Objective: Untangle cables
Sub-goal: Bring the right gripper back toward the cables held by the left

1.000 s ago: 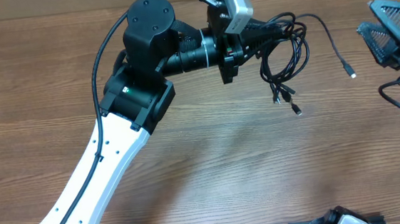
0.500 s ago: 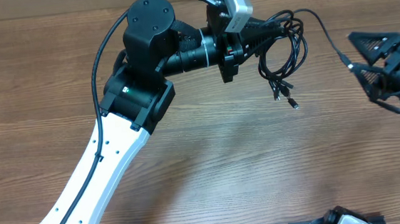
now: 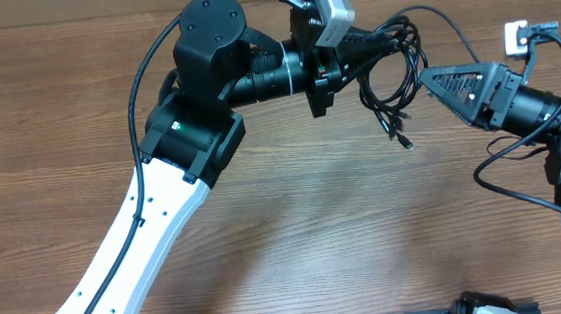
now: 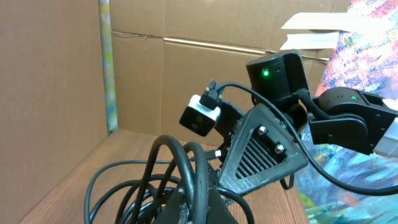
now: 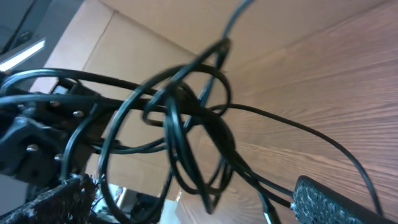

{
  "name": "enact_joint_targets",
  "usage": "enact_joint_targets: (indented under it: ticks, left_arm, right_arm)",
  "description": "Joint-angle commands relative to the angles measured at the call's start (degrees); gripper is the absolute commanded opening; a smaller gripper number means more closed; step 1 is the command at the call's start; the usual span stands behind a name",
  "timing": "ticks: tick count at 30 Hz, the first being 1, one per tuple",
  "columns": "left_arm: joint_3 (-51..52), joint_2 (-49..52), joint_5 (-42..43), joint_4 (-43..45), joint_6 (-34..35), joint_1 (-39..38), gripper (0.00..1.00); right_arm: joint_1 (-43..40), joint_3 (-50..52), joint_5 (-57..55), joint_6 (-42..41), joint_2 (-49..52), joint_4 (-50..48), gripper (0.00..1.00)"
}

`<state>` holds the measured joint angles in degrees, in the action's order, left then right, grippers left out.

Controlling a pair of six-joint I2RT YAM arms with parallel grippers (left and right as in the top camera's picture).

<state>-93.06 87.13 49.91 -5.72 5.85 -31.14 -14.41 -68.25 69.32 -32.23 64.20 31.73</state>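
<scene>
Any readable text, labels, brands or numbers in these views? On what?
None readable.
No print shows on the cables, the table or the cardboard.
Only sign: a green light on a black arm housing, no lettering.

I work over a table (image 3: 297, 236) of brown wood-grain board, the grain running left to right. Its far edge meets a cardboard wall (image 3: 98, 3). The cables (image 3: 395, 78) hang above its far right part, and I cannot tell whether their lowest plug (image 3: 407, 145) touches the wood. My left arm's white link (image 3: 136, 229) crosses above the near left part.
</scene>
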Motion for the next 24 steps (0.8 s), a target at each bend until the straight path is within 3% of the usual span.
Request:
enact_joint_targets:
  ticks: [1,8,18,24]
  left_arm:
    - [-0.85,-0.24,1.09,0.15,-0.72,0.0,0.04]
    - [-0.85,-0.24,1.11,-0.87,-0.74,0.0,0.04]
    - [-0.85,-0.24,1.09,-2.14,-1.2,0.0,0.04]
    - [-0.85,-0.24,0.94,-2.62,-2.05,0.0,0.04]
  right_arm:
    - [0.31,-0.46,2.01,-3.96,-0.61,-1.46,1.0]
    - [0.31,-0.46,4.55,-12.48,-0.61,-5.92,1.0]
    - [0.31,-0.46,7.26,-17.51,-0.61,-5.9,0.68]
    - [0.31,-0.46,7.91,-17.25,-0.61,-5.9,0.57]
